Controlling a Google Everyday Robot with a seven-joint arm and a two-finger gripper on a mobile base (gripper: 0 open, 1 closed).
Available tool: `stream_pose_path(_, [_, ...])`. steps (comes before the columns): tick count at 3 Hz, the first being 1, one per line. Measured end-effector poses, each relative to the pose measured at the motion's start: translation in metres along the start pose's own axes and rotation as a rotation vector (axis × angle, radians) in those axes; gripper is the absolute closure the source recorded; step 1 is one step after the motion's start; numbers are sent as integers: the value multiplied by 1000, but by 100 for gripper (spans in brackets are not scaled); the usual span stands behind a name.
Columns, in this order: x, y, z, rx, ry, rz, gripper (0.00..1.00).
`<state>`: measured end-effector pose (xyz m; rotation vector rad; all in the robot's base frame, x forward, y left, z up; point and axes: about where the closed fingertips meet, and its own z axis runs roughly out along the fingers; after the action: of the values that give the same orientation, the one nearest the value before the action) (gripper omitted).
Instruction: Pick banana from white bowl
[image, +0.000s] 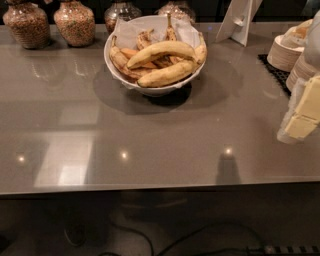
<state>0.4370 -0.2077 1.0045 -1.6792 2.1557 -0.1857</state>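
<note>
The grey counter carries the white bowl well to the left of and beyond the gripper, which the right edge cuts off, so whether it is open or closed cannot be told. The banana lies arched atop the bowl's pile, well apart from the gripper. Four jars stand behind with cropped tops, and the gripper partly hides two stacks of paper bowls.

Gripper sits at the far right edge of the camera view, about mid-height, partly cut off by the frame. It is close to the lens and looms large. Body pale and translucent-looking, with 2 cream-yellow faces, 1 above the other, the whole tilted with its upper end leaning right. Pale housing continues upward along the edge.
</note>
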Motion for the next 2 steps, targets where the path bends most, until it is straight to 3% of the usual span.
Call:
stream_pose_path(1, [0,0,0,0,0,0,0])
stream_pose_path(2, [-12,-15,6,49,-60,-15,0])
